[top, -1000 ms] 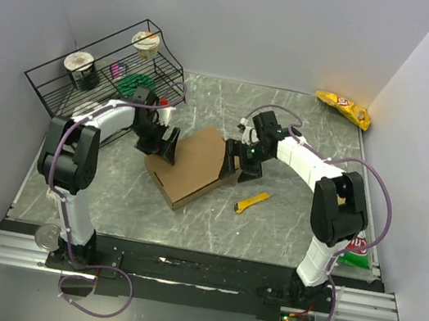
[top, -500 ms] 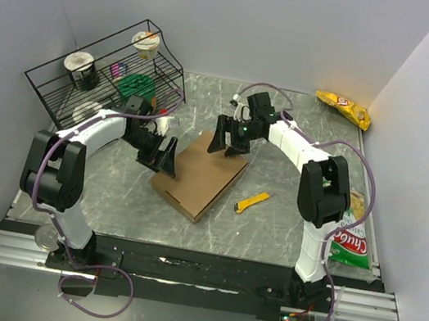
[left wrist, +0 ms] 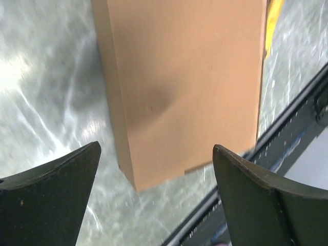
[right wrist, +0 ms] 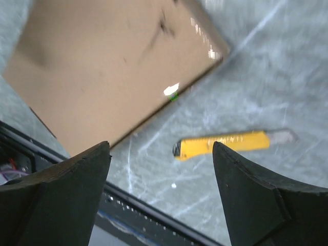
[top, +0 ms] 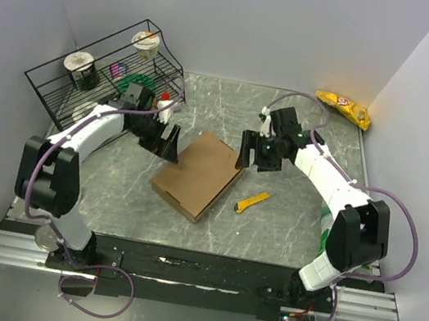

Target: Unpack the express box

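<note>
Left gripper (top: 165, 142) is seen wide open and empty, pulled back just off the far-left corner of the express box (top: 200, 173). The box, pressed between both grippers a second ago, is now released and laid flat mid-table (top: 285, 231), flaps shut, so unpacking is judged not yet started. Right gripper (top: 255, 153) is likewise spread and empty, off the far-right edge. The yellow cutter (right wrist: 225, 143) and its blade end are resolved in the right wrist view, and the box's side wall in the left wrist view.
</note>
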Motion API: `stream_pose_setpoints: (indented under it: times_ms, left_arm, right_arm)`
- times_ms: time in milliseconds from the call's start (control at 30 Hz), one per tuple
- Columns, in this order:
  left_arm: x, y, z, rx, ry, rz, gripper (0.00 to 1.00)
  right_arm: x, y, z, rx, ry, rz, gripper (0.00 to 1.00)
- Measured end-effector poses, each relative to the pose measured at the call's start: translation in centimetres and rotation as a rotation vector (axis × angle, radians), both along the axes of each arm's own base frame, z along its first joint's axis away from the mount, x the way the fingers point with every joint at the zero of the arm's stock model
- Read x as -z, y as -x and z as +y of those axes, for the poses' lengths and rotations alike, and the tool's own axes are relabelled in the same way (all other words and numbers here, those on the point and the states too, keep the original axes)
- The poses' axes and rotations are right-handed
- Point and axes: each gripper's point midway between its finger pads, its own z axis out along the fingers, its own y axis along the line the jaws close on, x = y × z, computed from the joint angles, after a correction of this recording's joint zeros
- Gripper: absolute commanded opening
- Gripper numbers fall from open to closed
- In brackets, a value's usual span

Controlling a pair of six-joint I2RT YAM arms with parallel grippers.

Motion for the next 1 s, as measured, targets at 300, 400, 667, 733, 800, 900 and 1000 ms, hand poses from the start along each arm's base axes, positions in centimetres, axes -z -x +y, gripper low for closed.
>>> stream_pose_setpoints:
  times_ms: [300, 400, 667, 733, 800, 900, 1000]
  left_arm:
    - [2.9, -2.1, -2.9, -0.009, -0.054, 0.031, 0.96]
    - [4.1, -2.3, -4.0, -0.006, -0.095, 0.035, 0.97]
    - [6.0, -2.3, -3.5, -0.045, -0.162, 0.067, 0.97]
    - [6.2, -2.3, -3.4, -0.057, -0.160, 0.078, 0.96]
    - [6.3, -2.3, -3.4, -0.062, -0.158, 0.081, 0.97]
    - [6.3, -2.3, -3.5, -0.064, -0.158, 0.083, 0.97]
    - [6.3, -2.3, -3.5, -0.065, -0.158, 0.083, 0.96]
  right_arm:
    - [4.7, 1.5, -0.5, -0.010, 0.043, 0.119, 0.83]
    - [5.5, 1.6, -0.5, -0.015, 0.051, 0.135, 0.83]
    - [5.8, 1.6, -0.2, -0.020, 0.034, 0.139, 0.82]
    - [6.1, 1.5, -0.1, -0.020, 0.035, 0.146, 0.82]
    - [6.6, 1.5, -0.1, -0.019, 0.041, 0.157, 0.82]
    - [7.5, 1.4, -0.1, -0.019, 0.049, 0.176, 0.82]
    - [8.0, 1.4, -0.1, -0.019, 0.054, 0.190, 0.82]
